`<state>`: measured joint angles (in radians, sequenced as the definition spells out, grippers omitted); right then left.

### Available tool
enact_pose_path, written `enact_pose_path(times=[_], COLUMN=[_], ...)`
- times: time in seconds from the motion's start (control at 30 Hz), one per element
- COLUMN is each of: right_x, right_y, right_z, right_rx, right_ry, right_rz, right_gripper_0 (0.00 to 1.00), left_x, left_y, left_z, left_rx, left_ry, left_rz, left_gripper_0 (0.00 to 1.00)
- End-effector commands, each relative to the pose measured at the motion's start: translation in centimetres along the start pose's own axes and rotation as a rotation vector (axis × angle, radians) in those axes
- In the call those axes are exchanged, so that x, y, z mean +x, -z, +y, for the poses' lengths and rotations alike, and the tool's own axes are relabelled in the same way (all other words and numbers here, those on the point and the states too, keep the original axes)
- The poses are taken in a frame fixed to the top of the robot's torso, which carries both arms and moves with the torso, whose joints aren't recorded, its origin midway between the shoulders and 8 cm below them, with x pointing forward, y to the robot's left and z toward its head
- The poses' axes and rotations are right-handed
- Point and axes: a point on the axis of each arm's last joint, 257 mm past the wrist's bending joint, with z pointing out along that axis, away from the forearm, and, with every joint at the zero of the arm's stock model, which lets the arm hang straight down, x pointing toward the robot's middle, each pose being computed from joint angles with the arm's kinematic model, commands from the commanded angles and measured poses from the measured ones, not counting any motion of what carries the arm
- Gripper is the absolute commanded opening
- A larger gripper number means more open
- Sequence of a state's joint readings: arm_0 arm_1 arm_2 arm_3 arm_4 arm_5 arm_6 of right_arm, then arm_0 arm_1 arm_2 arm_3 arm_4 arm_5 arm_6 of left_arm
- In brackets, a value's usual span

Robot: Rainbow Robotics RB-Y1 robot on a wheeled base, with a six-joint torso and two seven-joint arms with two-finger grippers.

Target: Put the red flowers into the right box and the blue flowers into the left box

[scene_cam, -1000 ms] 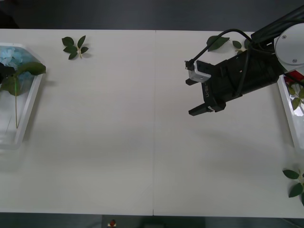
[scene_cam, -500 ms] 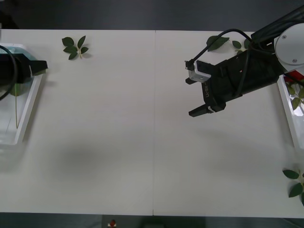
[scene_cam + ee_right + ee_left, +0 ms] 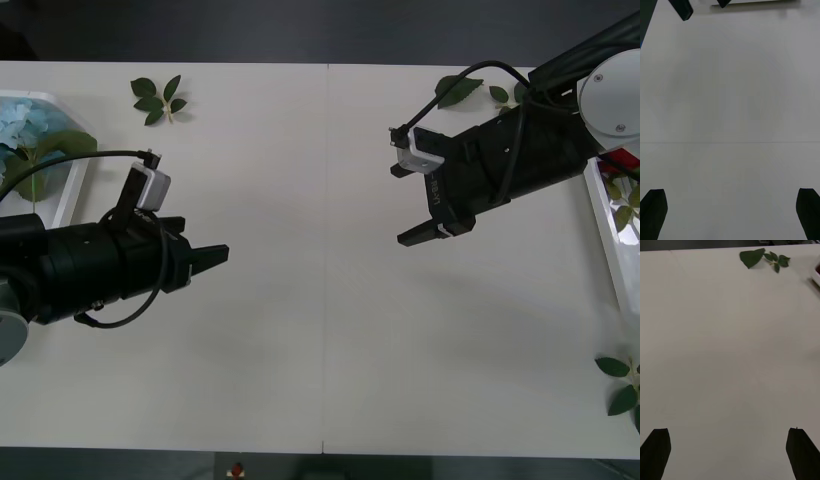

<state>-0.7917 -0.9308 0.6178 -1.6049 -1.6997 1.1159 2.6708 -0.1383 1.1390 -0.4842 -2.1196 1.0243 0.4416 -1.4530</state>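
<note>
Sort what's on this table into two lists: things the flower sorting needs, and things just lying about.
Part of the job:
- blue flowers, lying in the left box
- right box at the table's right edge
- left claw and right claw, both open above bare table

Just lying about:
- leaf sprig, far left
- leaf sprig, far right
- leaf sprig, near right edge

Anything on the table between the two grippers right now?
No. Between the left gripper and the right gripper the table is bare in the front view, apart from its centre seam.
</note>
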Motion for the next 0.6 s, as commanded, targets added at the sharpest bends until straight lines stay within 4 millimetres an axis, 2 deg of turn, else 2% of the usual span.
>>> enact_pose_path(times=[0.03, 0.17, 0.33, 0.43, 0.6], right_x=[-0.5, -0.5, -0.5, -0.5, -0.5], right_y=[1.4, 1.4, 1.4, 1.4, 1.4], right_z=[-1.1, -1.1, -1.1, -1.1, -1.1], right_rx=[0.031, 0.031, 0.031, 0.031, 0.031], right_ry=[0.058, 0.058, 0.058, 0.058, 0.058], right_rz=[0.007, 0.007, 0.007, 0.007, 0.007], right_gripper_0=[1.0, 1.0, 1.0, 1.0, 1.0], left_x=[-4.4, -6.1, -8.8, -9.0, -8.0], left_y=[0.6, 0.3, -0.6, -1.4, -1.9], left_z=[-3.1, -5.2, -5.4, -5.5, -5.4], left_rx=[0.062, 0.11, 0.118, 0.123, 0.12], left_ry=[-0.094, -0.13, -0.145, -0.118, -0.095], left_rz=[-0.072, -0.109, -0.168, -0.186, -0.182], left_gripper_0=[0.9, 0.9, 0.9, 0.9, 0.9])
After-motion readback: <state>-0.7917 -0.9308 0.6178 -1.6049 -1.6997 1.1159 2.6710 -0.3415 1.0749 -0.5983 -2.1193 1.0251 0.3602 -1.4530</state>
